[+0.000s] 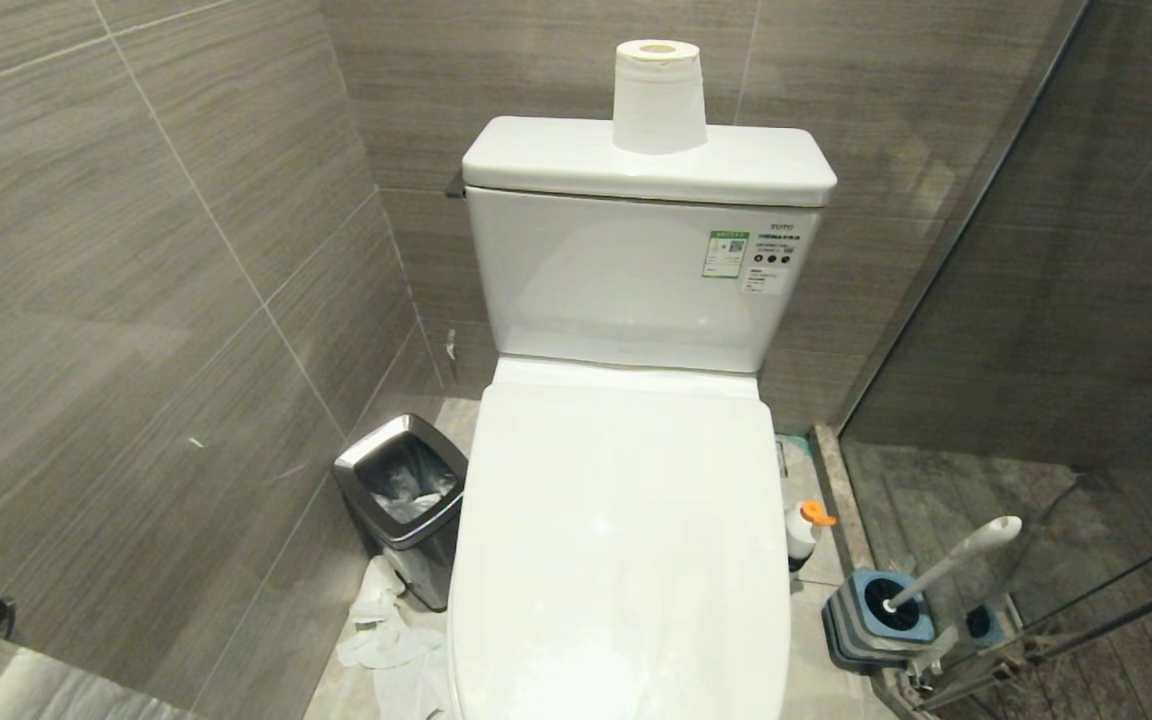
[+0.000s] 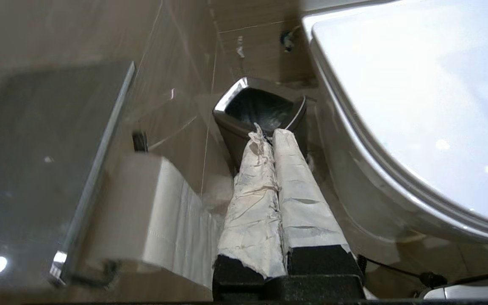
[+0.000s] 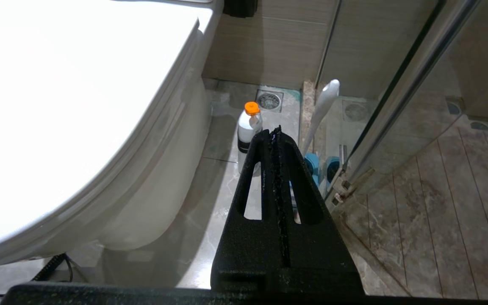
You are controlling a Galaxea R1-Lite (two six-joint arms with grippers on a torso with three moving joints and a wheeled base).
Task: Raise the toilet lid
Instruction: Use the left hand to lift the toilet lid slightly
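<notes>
With fingers pressed together and wrapped in pale paper, left gripper (image 2: 268, 132) low beside the toilet, tips over the mouth of a dark bin (image 2: 261, 108) at upper centre of the left wrist frame. Nothing pinched between the fingers. Hanging toilet paper roll (image 2: 151, 212) on a wall holder at lower left of that frame; curved white rim of the toilet lid (image 2: 417, 106) filling the upper right, apart from the gripper.

Right gripper (image 3: 275, 132) also closed, black fingers tight against each other, holding nothing, low on the other side of the toilet. Just past its tips, a white bottle with an orange cap (image 3: 250, 123) on the floor, a floor drain (image 3: 269, 101) beyond it, a toilet brush (image 3: 322, 110) in a blue holder beside the glass shower door (image 3: 400, 106).

Neither arm seen in the head frame. Toilet lid (image 1: 621, 540) down flat over the bowl, centre to lower centre of that frame, hinged end against the tank (image 1: 626, 280). Upright roll of toilet paper (image 1: 658, 95) on the flat tank cover (image 1: 536, 155), top centre. Bin (image 1: 406, 510) at lower left of the toilet with crumpled tissue (image 1: 381, 630) on the floor below it. Bottle (image 1: 804, 530) and toilet brush (image 1: 946, 570) at lower right, by the glass door.
</notes>
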